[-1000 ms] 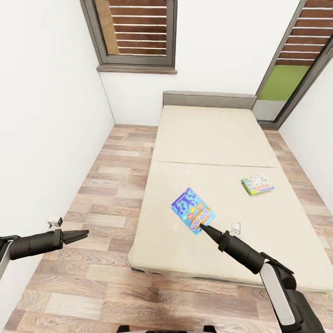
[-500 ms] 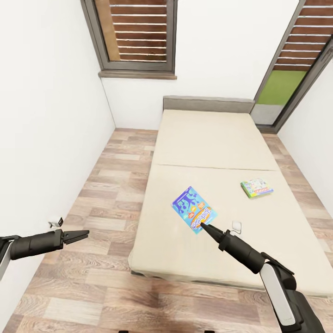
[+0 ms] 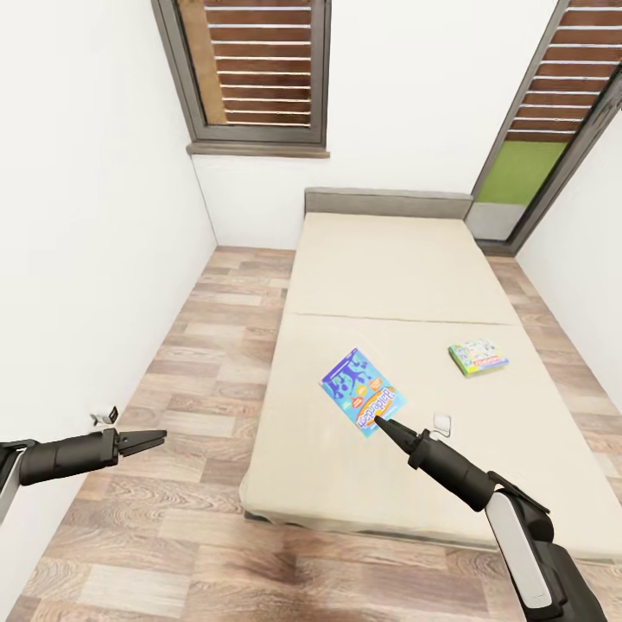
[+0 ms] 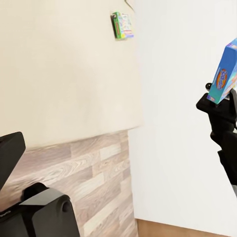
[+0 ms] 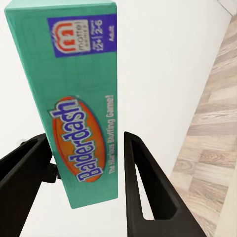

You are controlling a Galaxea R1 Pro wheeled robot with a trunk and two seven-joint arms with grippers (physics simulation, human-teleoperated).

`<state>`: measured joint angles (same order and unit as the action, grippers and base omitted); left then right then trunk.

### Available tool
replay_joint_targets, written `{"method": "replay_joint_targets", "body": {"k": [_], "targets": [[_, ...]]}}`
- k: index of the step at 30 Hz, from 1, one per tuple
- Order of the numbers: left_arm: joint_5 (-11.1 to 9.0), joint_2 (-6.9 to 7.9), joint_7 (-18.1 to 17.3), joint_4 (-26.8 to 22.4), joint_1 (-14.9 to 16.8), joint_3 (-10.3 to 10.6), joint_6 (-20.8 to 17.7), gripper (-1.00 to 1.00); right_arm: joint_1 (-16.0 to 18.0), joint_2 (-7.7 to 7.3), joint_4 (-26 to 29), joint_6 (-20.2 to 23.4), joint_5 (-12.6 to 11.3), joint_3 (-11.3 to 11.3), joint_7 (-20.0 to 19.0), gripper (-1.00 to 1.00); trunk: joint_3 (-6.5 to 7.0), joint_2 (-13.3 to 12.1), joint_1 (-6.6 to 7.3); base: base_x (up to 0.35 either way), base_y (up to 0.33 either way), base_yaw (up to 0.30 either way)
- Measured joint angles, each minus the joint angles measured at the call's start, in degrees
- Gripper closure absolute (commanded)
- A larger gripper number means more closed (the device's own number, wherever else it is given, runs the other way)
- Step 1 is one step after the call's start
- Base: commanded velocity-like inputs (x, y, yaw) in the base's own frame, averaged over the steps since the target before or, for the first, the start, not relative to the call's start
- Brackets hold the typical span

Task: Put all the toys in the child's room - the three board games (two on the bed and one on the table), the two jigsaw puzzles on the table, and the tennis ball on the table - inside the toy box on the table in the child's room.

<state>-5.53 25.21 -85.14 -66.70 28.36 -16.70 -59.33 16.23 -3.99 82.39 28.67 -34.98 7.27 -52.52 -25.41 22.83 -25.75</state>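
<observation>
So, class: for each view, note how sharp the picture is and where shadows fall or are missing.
Head view: even, soft light; the bed casts a faint dark band on the floor along its foot, the blue Balderdash box almost none.
Left wrist view: softer, the green game box is blurry.
Right wrist view: the box's lettering reads sharply between the right gripper fingers, the wall behind washed out.

White walls (image 3: 95,216), plank floor (image 3: 199,345), two grey-framed windows (image 3: 255,73).

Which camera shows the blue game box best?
The right wrist view: the blue game box sits close between the right gripper fingers, and you can read "Balderdash". The head view shows its blue front, smaller, held over the bed. The left wrist view shows it far off.
</observation>
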Motion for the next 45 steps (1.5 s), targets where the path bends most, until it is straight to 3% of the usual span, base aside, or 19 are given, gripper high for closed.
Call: {"method": "replay_joint_targets", "body": {"k": [22, 45], "targets": [[0.0, -0.09, 0.2, 0.0, 0.0, 0.0, 0.1, -1.00, 0.0, 0.04, 0.0, -0.2, 0.0, 0.0, 0.0, 1.00, 2.10, 0.0, 0.00, 0.000, 0.000, 0.008], [-0.1, -0.10, 0.2, -0.1, 0.0, 0.6, 0.1, -1.00, 0.0, 0.04, 0.1, -0.2, 0.0, 0.0, 0.0, 1.00, 4.30, 0.0, 0.00, 0.000, 0.000, 0.120]]}}
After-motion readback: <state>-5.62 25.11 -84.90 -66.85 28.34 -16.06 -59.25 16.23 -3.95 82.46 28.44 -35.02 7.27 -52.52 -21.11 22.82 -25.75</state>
